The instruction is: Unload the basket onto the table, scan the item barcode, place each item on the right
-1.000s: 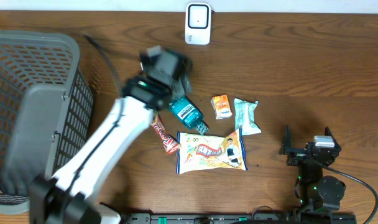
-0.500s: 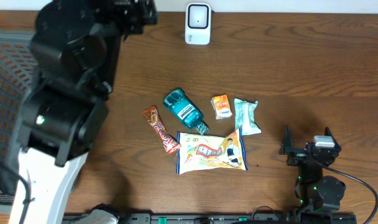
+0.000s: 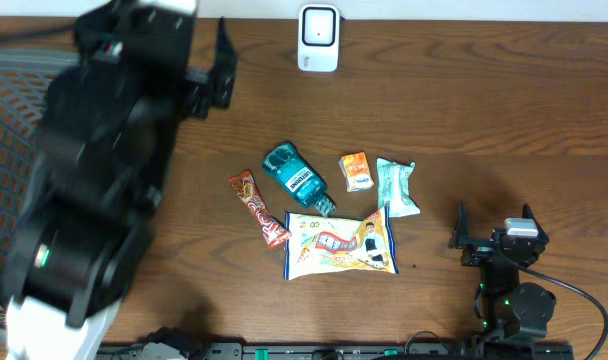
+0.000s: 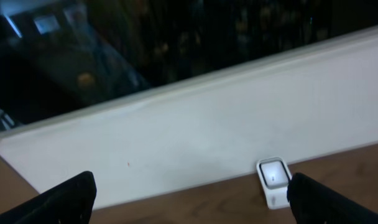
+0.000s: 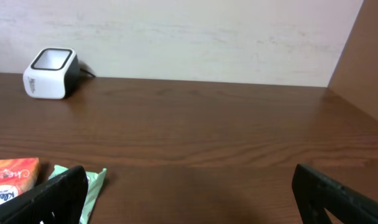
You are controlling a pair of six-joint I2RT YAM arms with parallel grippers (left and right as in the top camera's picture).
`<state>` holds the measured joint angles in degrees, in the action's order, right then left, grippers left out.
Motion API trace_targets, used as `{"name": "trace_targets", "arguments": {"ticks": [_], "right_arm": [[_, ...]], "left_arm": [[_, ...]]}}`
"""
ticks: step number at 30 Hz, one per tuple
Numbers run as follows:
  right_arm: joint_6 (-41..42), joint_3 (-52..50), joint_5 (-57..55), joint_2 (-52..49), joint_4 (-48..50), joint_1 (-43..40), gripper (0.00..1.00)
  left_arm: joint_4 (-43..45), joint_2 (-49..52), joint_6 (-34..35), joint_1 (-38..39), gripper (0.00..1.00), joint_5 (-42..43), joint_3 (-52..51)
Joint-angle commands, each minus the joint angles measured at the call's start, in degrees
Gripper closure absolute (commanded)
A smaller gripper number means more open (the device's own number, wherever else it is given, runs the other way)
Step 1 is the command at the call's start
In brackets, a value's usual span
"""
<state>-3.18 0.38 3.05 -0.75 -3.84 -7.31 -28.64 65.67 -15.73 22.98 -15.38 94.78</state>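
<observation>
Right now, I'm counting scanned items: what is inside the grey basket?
Only a strip of the basket shows at the far left, bare mesh with no item visible in it. The left arm covers the rest, so its contents cannot be seen.

Left arm (image 3: 94, 200) rears up high, close under the overhead camera, a big dark blur. Its left gripper (image 3: 216, 78) points out ahead, 2 fingers (image 4: 64, 199) spread wide with nothing between them. Right gripper (image 3: 494, 238) sits low by its own base, level, jaws gaping equally wide and empty.
</observation>
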Motion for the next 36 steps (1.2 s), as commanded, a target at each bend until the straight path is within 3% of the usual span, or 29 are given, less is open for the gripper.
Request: {"name": "trace_targets", "arguments": {"ticks": [1,6,12,25,31,36], "right_arm": [[0.1,-0.1,0.1,0.0,-0.2,0.2,0.01],[0.1,-0.1,0.1,0.0,-0.2,0.2,0.01],[0.2,-0.1,0.1,0.0,-0.2,0.2,0.01],[0.1,-0.1,0.1,0.0,-0.2,0.2,0.01],[0.1,-0.1,0.1,0.0,-0.2,0.2,0.01],[0.1,-0.1,0.1,0.0,-0.2,0.2,0.01]], "left_arm": [[3.0,-10.3,0.6,-0.2,0.02,0.2,-7.6],[6.8,-23.3,1.2,-0.3,0.02,3.5,-17.9],[8.0,-37.6,7.8,-4.9,0.02,9.8,-24.8],[7.7,-50.4,23.3,-19.9,0.02,11.1,-28.7],[7.8,-54.6,23.5,-21.3,0.02,18.0,-31.3],[12.7,-54.9,21.9,-21.3,0.02,17.3,-31.3]]}}
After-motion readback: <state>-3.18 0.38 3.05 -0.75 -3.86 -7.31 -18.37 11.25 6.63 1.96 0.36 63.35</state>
